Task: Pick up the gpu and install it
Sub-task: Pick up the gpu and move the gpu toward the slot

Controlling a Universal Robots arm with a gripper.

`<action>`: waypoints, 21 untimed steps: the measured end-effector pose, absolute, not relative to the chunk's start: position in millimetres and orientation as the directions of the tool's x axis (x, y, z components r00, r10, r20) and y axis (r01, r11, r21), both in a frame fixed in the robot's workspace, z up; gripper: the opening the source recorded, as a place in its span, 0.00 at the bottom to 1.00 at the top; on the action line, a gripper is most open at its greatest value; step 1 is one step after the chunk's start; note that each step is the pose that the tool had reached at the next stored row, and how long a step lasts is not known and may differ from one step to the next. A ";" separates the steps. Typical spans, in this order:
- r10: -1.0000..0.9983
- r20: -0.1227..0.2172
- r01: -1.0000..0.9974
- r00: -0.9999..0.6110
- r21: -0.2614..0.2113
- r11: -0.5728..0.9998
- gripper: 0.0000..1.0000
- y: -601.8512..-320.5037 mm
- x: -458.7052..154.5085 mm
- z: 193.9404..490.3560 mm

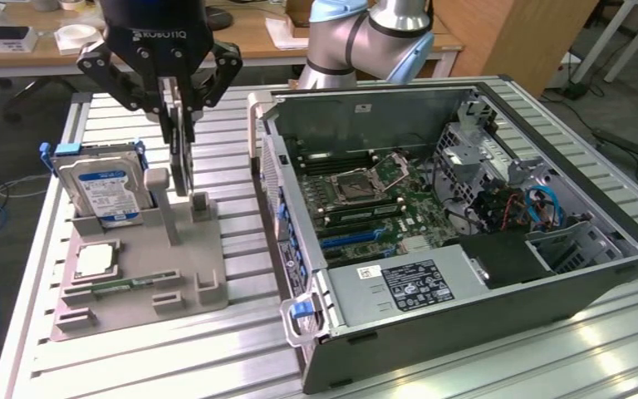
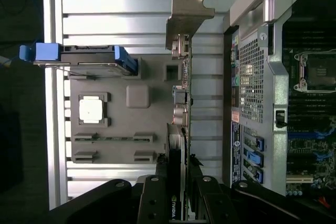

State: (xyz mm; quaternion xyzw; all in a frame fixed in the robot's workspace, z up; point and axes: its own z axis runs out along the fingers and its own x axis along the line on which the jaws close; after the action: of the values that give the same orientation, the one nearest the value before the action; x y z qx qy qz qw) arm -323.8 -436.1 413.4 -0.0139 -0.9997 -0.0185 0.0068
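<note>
Within tool [image 1: 179, 125] — gpu [image 2: 185, 85] (held end hidden)

counts on the bench

one gpu [image 1: 183, 162], one gripper [image 1: 177, 116], one hard drive [image 1: 103, 193], one processor chip [image 1: 96, 259] and one green memory stick [image 2: 113, 138] are counted; one grey tray [image 1: 186, 283] is seen, with four small clip blocks [image 2: 84, 136] counted on it; one open computer case [image 1: 485, 91] is counted, with one power supply [image 1: 402, 284] and one processor socket [image 1: 364, 179] inside; one slatted metal table [image 1: 130, 366] is counted.
</note>
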 end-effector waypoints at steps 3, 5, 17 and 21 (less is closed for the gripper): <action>0.028 0.014 0.028 -1.000 0.039 0.999 0.26 -436.1 -323.9 414.5; 0.027 0.014 0.028 -1.000 0.039 0.999 0.26 -436.1 -323.8 415.4; 0.027 0.014 0.028 -1.000 0.039 0.999 0.26 -436.1 -323.8 422.7; 0.027 0.014 0.028 -1.000 0.039 0.999 0.26 -436.1 -322.8 423.3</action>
State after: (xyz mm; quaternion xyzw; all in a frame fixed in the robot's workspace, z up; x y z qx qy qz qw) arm -322.8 -436.1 423.3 -0.0138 -0.9997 -0.0194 0.0067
